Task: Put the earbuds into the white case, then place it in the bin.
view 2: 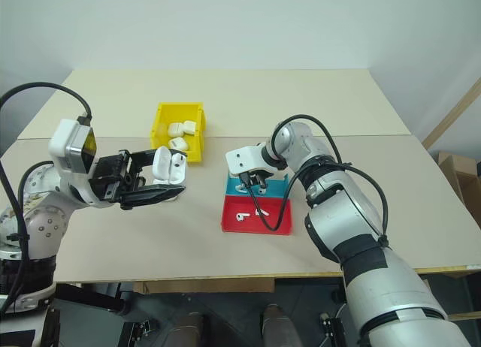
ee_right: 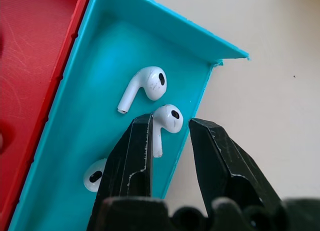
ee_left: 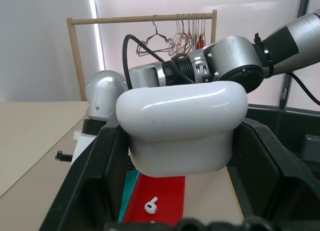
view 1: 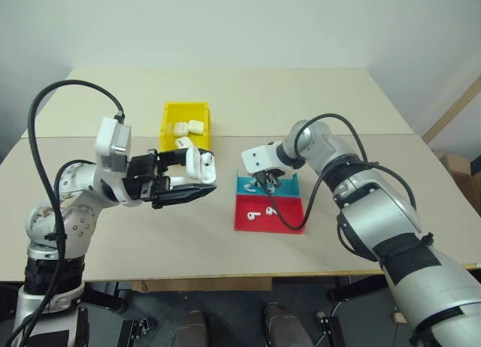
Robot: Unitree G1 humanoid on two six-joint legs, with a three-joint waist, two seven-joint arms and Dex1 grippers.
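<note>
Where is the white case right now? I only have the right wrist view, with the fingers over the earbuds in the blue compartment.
Observer: The left gripper holds the white case above the table, to the robot's left of the blue and red tray.
Operator: Is its lid open?
Observer: Yes, the head views show the lid hinged open.
Operator: What's in the bin?
Observer: The yellow bin, behind the held case, has three closed white cases in it.
</note>
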